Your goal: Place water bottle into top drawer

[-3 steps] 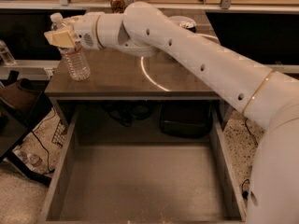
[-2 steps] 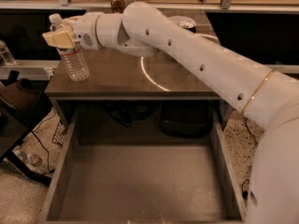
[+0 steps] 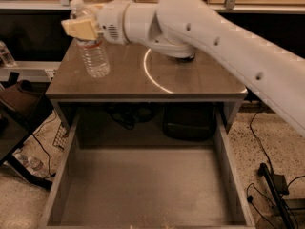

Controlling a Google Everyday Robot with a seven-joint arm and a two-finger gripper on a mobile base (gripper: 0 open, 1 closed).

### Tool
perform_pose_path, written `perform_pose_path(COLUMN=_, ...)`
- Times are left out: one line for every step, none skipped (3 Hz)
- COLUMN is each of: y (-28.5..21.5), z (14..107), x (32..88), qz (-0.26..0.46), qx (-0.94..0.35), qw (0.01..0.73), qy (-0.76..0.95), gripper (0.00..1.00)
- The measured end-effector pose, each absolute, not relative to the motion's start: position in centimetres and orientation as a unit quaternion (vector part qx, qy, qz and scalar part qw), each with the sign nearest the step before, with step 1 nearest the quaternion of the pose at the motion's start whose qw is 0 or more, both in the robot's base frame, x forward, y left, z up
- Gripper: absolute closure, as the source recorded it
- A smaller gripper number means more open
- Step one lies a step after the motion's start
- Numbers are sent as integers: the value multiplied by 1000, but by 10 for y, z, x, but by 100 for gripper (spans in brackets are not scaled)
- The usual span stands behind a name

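Camera view, largest first: the white arm (image 3: 224,39) reaches from the right edge across to the upper left. Below it, the drawer (image 3: 147,187) stands pulled open toward the camera, its flat grey-brown bottom bare between low side walls. The counter (image 3: 200,82) sits directly behind and above the drawer and carries a bright curved arc (image 3: 151,75) near its middle. The bottle (image 3: 95,58) is not in the drawer; it hangs upright over the counter's left side, clear and ribbed, with a white cap. The tool (image 3: 81,28) is at the bottle's upper part, overlapping it just below the cap. It is clamped on the bottle.
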State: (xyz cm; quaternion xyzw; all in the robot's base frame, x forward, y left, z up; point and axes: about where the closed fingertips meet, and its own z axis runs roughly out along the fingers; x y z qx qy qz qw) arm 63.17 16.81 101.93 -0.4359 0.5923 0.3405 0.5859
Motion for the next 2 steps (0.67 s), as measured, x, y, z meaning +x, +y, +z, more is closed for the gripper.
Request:
perform_pose_path(y=120, z=1024, x=611, qz=317, qx=-439, qw=593, qy=596, gripper=100)
perform_pose_path(y=87, z=996, x=589, qz=303, qx=-478, qw=560, qy=605, gripper=100)
